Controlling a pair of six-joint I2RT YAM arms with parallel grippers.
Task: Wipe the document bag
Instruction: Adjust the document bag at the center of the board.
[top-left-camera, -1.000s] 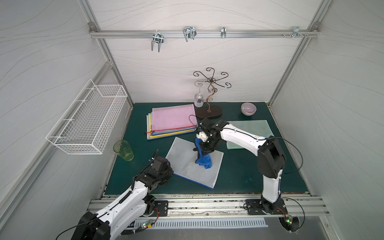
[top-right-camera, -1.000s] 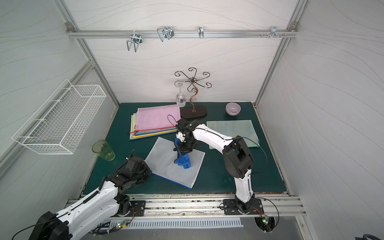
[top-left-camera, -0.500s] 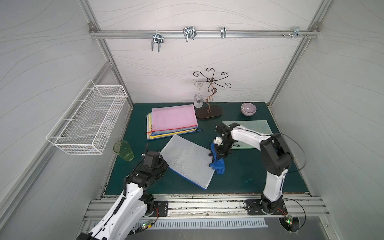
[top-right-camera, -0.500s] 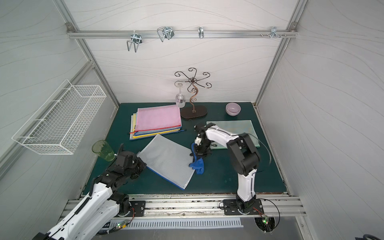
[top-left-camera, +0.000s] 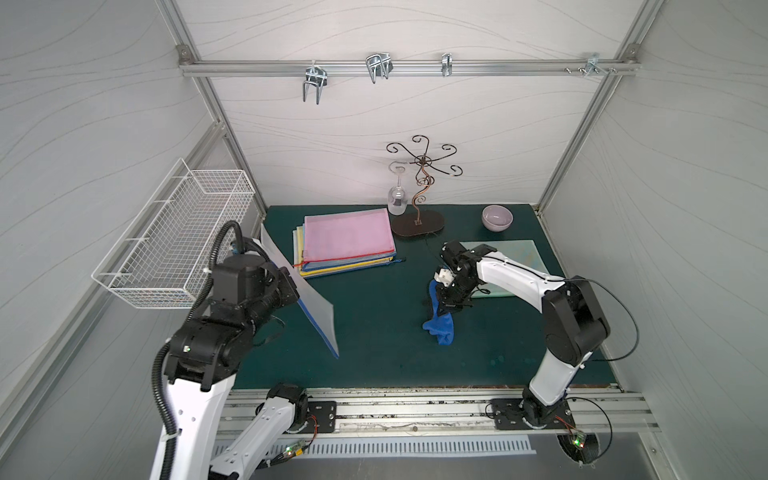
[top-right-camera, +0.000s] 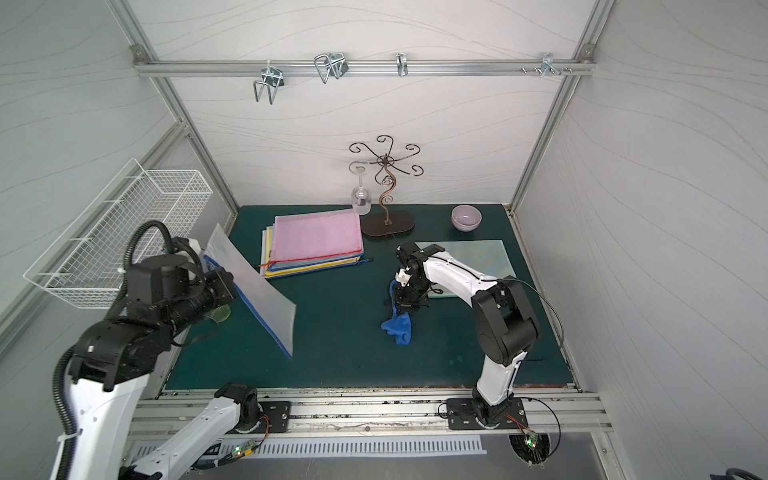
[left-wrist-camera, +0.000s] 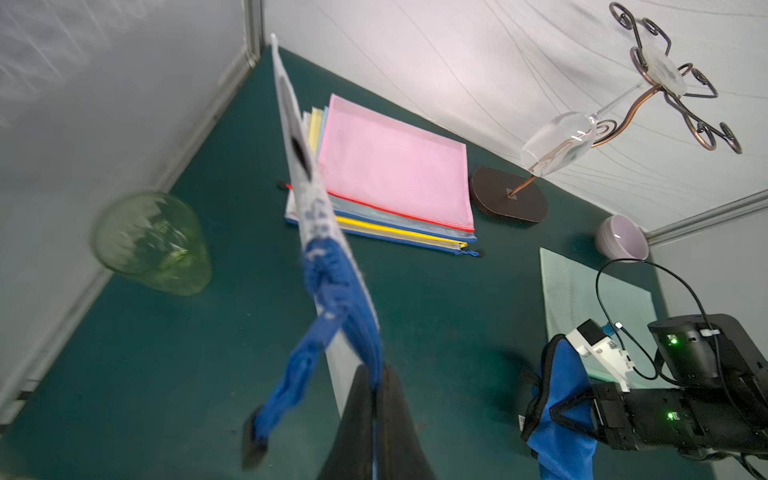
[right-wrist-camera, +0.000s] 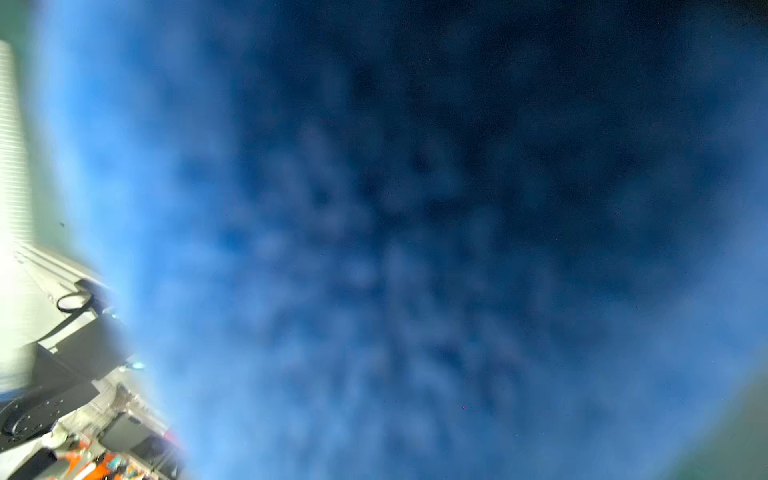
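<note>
1. The left claw (left-wrist-camera: 376, 388) has its fingers pressed together, clamped on the blue zipper edge of the bag (top-left-camera: 309, 301).
2. The bag is lifted off the tabletop (top-left-camera: 374, 370). It stands on edge, tilted, over the left part of the tabletop, just left of the stack (top-left-camera: 349, 239).
3. In both top views, the bag's upper end is near the basket (top-left-camera: 178, 245) and its lower corner points down toward the front. Whether that corner touches the tabletop cannot be told.
4. In the left wrist view, a blue strip with a dark end hangs loose from the bag's zipper edge.
5. The right claw (top-left-camera: 446, 301) points down, clamped on the cloth (top-left-camera: 440, 328), at the near-left corner of the mat (top-left-camera: 515, 257).
6. The cloth hangs from the right claw, and its lower end lies bunched on the tabletop. It fills the right wrist view as a blue blur.
7. The bag and the cloth are well apart, with bare tabletop between them.
8. At the rear, the stand (top-left-camera: 419, 224) carries 1 glass (top-left-camera: 397, 199) hung upside down. The bowl (top-left-camera: 497, 217) sits to its right.
9. The cup (left-wrist-camera: 153, 245) stands by the left wall.
</note>
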